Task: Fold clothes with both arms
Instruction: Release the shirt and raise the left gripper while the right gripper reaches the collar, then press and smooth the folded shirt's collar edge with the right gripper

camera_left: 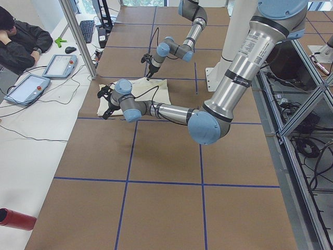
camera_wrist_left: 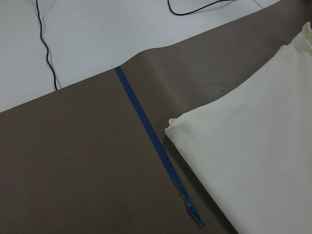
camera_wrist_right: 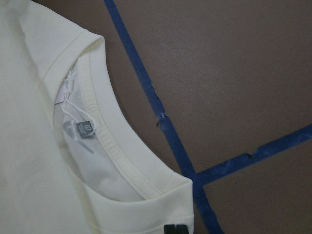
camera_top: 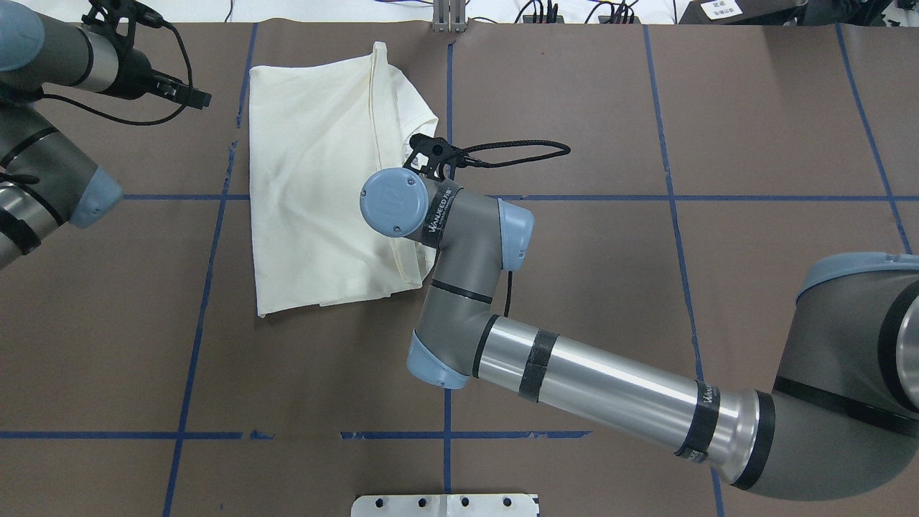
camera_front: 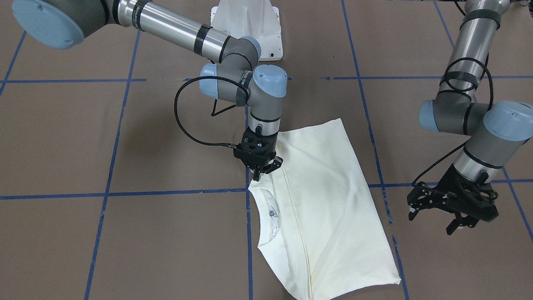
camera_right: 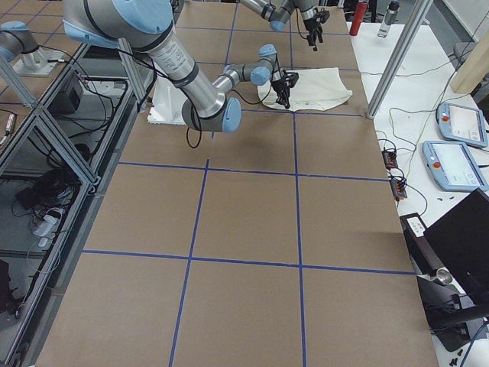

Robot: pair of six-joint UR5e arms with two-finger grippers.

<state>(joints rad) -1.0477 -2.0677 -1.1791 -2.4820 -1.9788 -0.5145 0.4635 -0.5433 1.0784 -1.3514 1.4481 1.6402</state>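
Since the T-shirt [camera_front: 329, 191] lies folded to a rectangle, plain side up, on the far half of the table [camera_front: 62, 137] a little left of centre, one more fold looks like what is left. The right gripper [camera_front: 262, 170] points down at the shoulder corner just beside the collar [camera_wrist_right: 122, 151]. Its jaws are drawn close together and, as far as the wrist view shows, nip the cloth edge (the corner sits slightly proud of the table). A hemmed corner by the neckline is a firm place to carry a fold from.

The left gripper [camera_front: 433, 221] hovers over bare table near the shirt's far left corner, jaws spread, holding nothing. It is probably placed to take that corner.

Blue tape [camera_front: 175, 193] grids the table and the white pedestal base [camera_front: 250, 25] stands at the near edge. Beyond the far edge a person [camera_left: 21, 39] sits by two tablets [camera_left: 60, 65]. The right arm's wrist hangs over the shirt's near right part, and its black cable [camera_front: 183, 121] loops out to the right. Both could crowd a reach across.
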